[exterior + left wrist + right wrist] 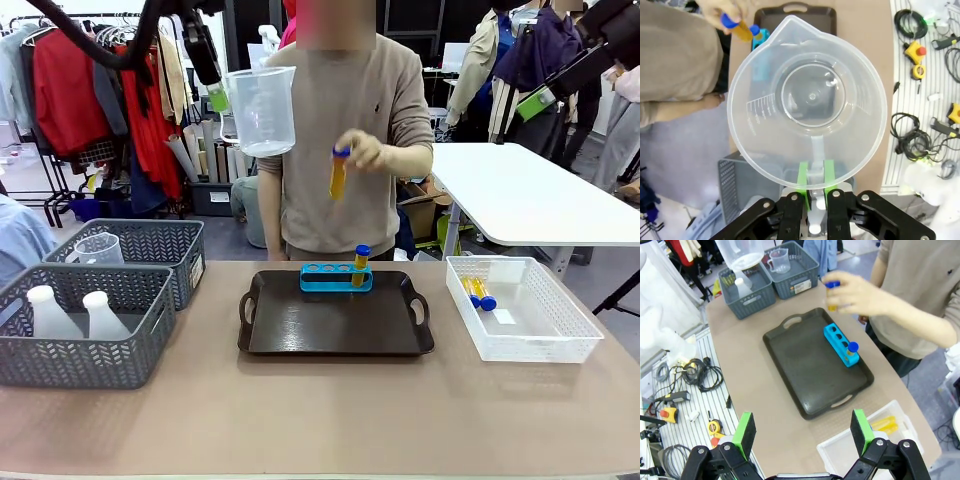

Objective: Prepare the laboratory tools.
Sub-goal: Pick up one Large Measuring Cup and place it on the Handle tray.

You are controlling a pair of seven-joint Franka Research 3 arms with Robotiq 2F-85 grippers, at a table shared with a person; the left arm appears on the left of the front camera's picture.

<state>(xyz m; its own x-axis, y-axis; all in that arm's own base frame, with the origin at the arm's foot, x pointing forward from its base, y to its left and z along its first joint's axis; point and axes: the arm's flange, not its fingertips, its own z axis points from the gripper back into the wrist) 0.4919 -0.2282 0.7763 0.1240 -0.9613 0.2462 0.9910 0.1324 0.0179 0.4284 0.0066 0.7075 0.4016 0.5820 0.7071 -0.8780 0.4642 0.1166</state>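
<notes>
Clear beaker (807,95) sits just beyond the left hand (815,172), handle clamped in its grip; right hand (803,432) wide open, empty.

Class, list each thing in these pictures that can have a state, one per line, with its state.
beaker, empty, upright, held aloft
left gripper, shut on the beaker handle
right gripper, open, empty
rack, on the tray, one hole filled
tube in the person's hand, capped, upright, in the air
tubes in the white basket, two, capped, lying flat
</notes>
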